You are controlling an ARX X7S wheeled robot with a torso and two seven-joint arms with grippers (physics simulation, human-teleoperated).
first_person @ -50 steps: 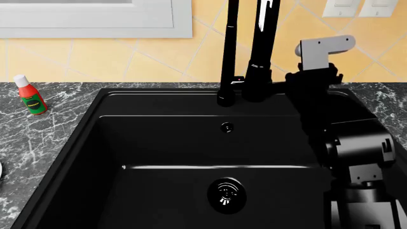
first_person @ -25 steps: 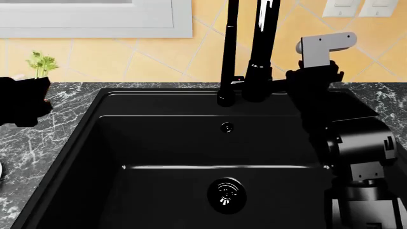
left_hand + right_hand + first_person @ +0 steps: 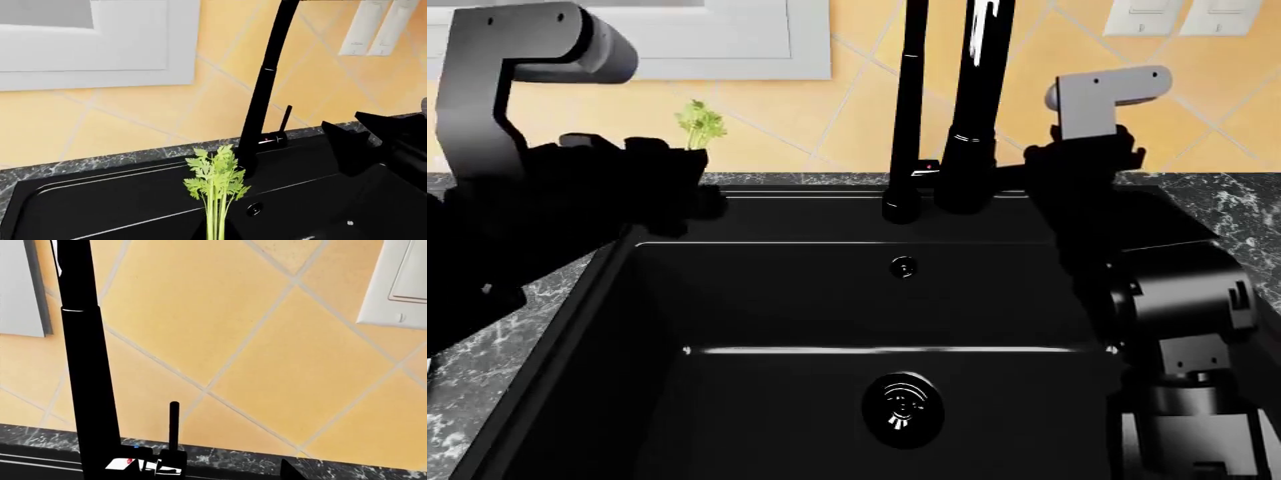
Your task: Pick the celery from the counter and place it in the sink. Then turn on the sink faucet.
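Left gripper [image 3: 681, 185] closed on the celery [image 3: 217, 187], stalks upright, leafy tuft uppermost, held over the left side of the sink [image 3: 761, 300]. Right gripper [image 3: 1081, 165] raised at the sink's back right corner, just beside the sink faucet [image 3: 961, 120]; its jaws too dark to tell whether spread or closed. Faucet lever [image 3: 174, 427] upright at the base. Veined counter [image 3: 1241, 195] around the basin; yellow tiled wall [image 3: 267, 340] behind.
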